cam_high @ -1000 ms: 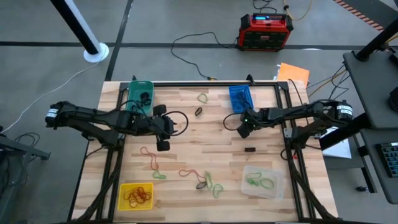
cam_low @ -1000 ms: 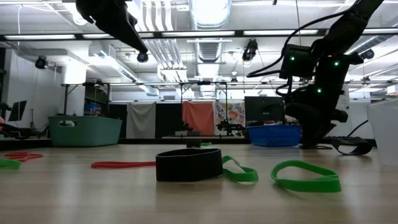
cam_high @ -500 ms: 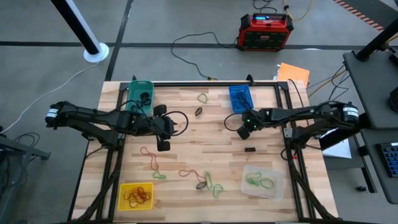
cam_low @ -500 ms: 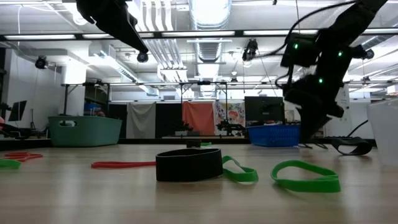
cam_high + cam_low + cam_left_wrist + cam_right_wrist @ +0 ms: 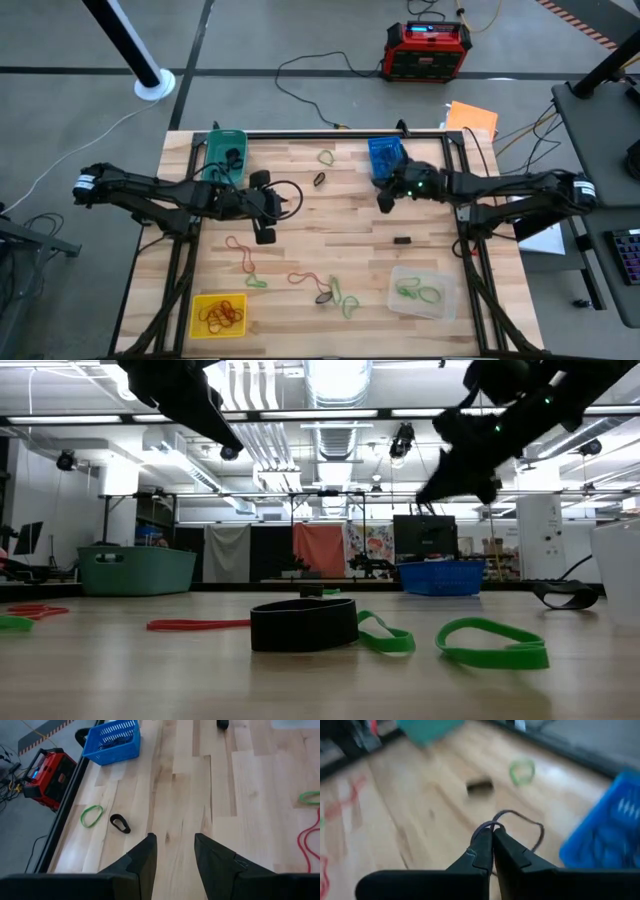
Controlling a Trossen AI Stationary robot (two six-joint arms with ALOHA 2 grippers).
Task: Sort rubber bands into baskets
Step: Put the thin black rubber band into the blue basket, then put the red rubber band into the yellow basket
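My right gripper point(image 5: 383, 199) hangs above the table just in front of the blue basket point(image 5: 386, 155), shut on a thin dark rubber band point(image 5: 522, 822). My left gripper point(image 5: 263, 234) stays over the table's left middle, open, with bare wood between its fingers point(image 5: 173, 845). Loose rubber bands lie flat on the wood: a green one point(image 5: 326, 157), black ones point(image 5: 320, 180) point(image 5: 402, 240), and red and green ones point(image 5: 305, 280) near the front. The teal basket point(image 5: 226, 150), the yellow basket point(image 5: 218, 313) and the clear basket point(image 5: 420, 292) stand at the other corners. My right gripper pinches one spot of the band's loop point(image 5: 493, 826) between its two fingertips. The fingers come from the table's right, slanting a little downward. The rest of the loop juts out beyond the tips, lifted clear of the table.
In the low view a wide black band point(image 5: 303, 624) and green bands point(image 5: 490, 642) lie nearest the camera. A red-and-black box point(image 5: 428, 50) and an orange sheet point(image 5: 472, 118) lie off the table's far side. Cables run beside both arms.
My right gripper has risen from the tabletop and tipped up toward level, drifting slightly toward the blue basket. The dark band has come up with it, clear of the wood.
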